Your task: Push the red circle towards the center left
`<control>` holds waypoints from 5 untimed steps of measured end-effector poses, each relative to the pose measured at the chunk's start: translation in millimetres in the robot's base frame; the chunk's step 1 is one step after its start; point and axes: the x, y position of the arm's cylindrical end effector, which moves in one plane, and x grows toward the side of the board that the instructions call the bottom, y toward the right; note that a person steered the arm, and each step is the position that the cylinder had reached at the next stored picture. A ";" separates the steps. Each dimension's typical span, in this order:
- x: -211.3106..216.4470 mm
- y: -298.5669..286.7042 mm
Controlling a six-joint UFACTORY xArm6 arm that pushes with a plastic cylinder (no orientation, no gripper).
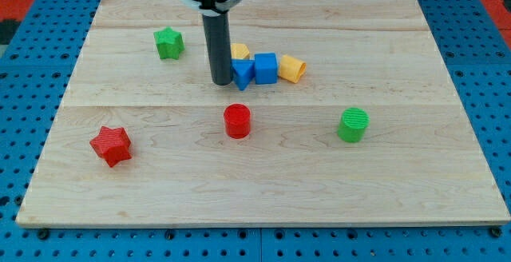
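Note:
The red circle [237,121] stands on the wooden board [263,190] a little left of its middle. My tip [220,81] is above it in the view, slightly to the left, with a clear gap between them. The tip stands right beside the left edge of a blue block [243,73], at the left end of a small cluster of blocks.
The cluster holds the blue block, a blue cube [266,68], a yellow block [239,52] behind them and a yellow cylinder [292,69] on the right. A green star [168,43] is at upper left, a red star [111,144] at lower left, a green circle [353,125] at right.

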 end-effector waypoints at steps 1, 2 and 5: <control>33.5 2.8; 33.5 75.5; 104.9 -63.0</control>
